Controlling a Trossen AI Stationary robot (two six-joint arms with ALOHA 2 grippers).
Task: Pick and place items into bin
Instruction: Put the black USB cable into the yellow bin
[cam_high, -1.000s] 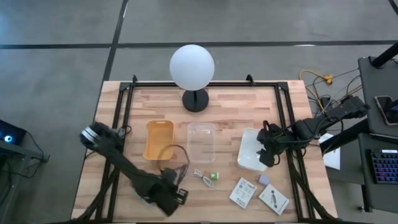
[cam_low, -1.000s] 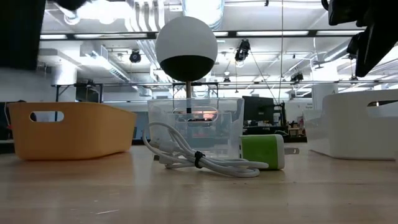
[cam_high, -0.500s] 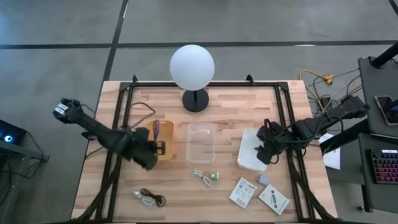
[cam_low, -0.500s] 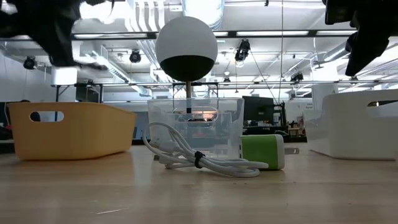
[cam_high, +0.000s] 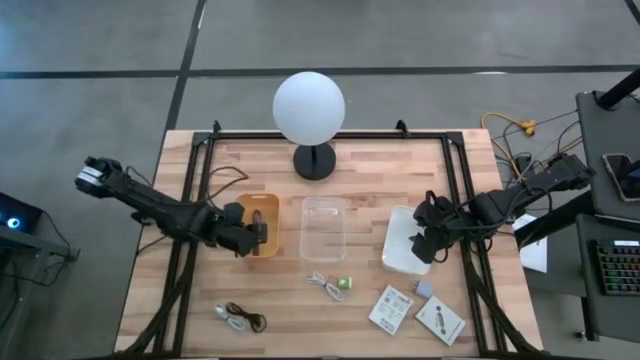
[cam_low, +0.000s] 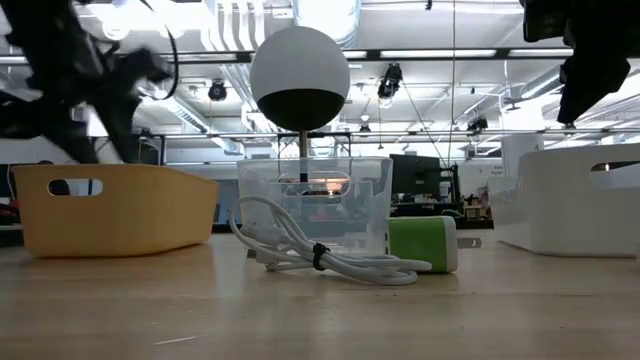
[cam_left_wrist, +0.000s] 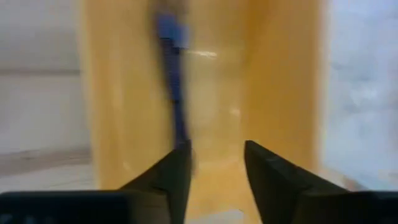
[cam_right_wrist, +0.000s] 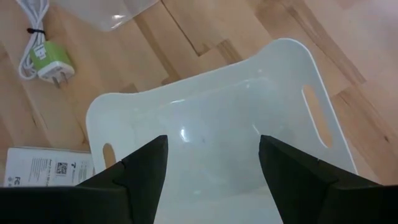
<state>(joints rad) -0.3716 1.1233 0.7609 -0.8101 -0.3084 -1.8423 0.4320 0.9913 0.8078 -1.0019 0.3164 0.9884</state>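
Observation:
My left gripper (cam_high: 252, 232) (cam_left_wrist: 214, 146) stands open over the orange bin (cam_high: 272, 205), pointing steeply down into it. A purple stick (cam_left_wrist: 174, 81) lies inside the bin, stretching away from one fingertip. My right gripper (cam_high: 432, 245) (cam_right_wrist: 211, 168) hangs open above the white bin (cam_right_wrist: 205, 118), with nothing between its fingers. On the table near the front lie a dark coiled cable (cam_high: 240, 317), a white cable (cam_high: 325, 283) with a green cube (cam_high: 343, 285), a grey cube (cam_high: 424, 288) and two white packets (cam_high: 390, 308). My left gripper has nothing between its fingers. The purple stick's near end (cam_left_wrist: 182, 140) stands right at one fingertip (cam_left_wrist: 180, 163); whether they touch, I cannot tell.
A clear bin (cam_high: 323, 228) stands between the orange and white bins. The white globe lamp (cam_high: 309, 110) on its black base stands at the far middle. Black rails run along the table's left and right sides. Bare wood lies in front of the bins.
My left gripper has swung from the table's near edge toward the far left, to the orange bin. Half a second ago it held the purple stick above the bin; now the stick lies inside it. The dark coiled cable, hidden by the arm before, shows on the table.

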